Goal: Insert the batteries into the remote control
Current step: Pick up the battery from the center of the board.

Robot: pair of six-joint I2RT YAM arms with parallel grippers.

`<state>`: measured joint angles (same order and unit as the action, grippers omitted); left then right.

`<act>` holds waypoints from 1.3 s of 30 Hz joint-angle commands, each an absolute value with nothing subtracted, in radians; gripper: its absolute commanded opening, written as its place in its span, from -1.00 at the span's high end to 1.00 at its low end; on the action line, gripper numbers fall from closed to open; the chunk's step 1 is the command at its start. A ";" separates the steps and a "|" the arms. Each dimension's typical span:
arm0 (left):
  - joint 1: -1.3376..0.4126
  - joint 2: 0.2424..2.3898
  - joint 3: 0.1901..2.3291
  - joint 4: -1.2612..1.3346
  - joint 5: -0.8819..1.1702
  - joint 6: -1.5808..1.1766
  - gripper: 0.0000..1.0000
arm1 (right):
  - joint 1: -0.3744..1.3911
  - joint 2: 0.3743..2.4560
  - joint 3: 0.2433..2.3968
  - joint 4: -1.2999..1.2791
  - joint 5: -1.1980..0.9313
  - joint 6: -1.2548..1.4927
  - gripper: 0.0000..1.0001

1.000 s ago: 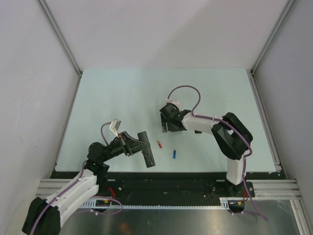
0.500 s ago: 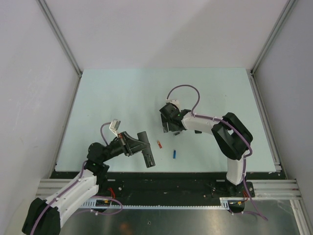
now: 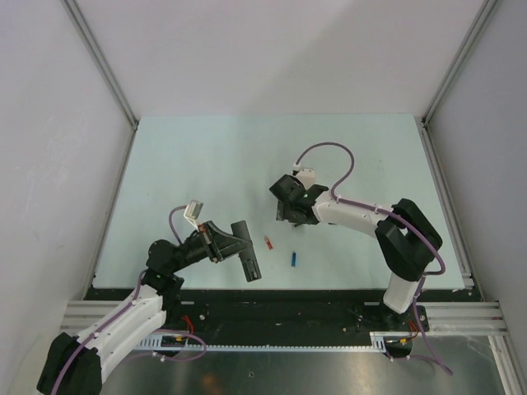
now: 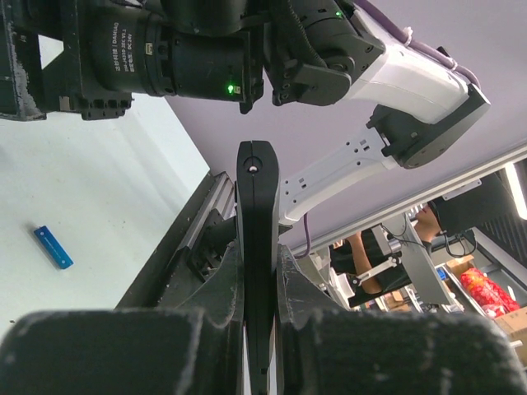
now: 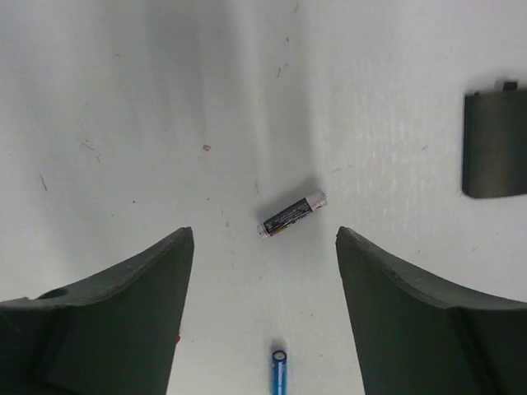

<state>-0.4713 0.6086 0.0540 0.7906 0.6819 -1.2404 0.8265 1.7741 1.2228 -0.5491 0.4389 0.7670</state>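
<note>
We see the pale counter (image 3: 206, 164) with both arms reaching in from its near edge. The left gripper (image 4: 258, 265) hangs over the near edge, left of the middle, its fingers (image 4: 221, 284) pressed against both sides of the remote control (image 3: 251, 265), which it holds off the surface. The right gripper (image 5: 263, 236) hovers about the middle of the counter, jaws spread wide and holding nothing. Toward the right edge of the right wrist view lies a dark flat panel (image 5: 494, 144). On the counter between the spread jaws lies the silvery-dark battery (image 5: 291, 214), touching neither finger. The red-orange battery (image 3: 268, 241) and the bright blue battery (image 3: 294, 258) lie apart from each other near the near edge, between the two grippers.
</note>
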 commanded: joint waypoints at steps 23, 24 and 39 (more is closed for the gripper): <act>-0.462 0.591 0.008 0.824 0.652 -1.266 1.00 | 0.703 1.796 1.146 -0.526 0.276 1.278 0.08; -0.462 0.591 0.008 0.824 0.653 -1.264 0.99 | 0.703 1.793 1.146 -0.538 0.282 1.278 0.08; -0.462 0.607 0.008 0.824 0.660 -1.259 0.99 | 0.680 1.799 1.115 -0.566 0.290 1.252 0.16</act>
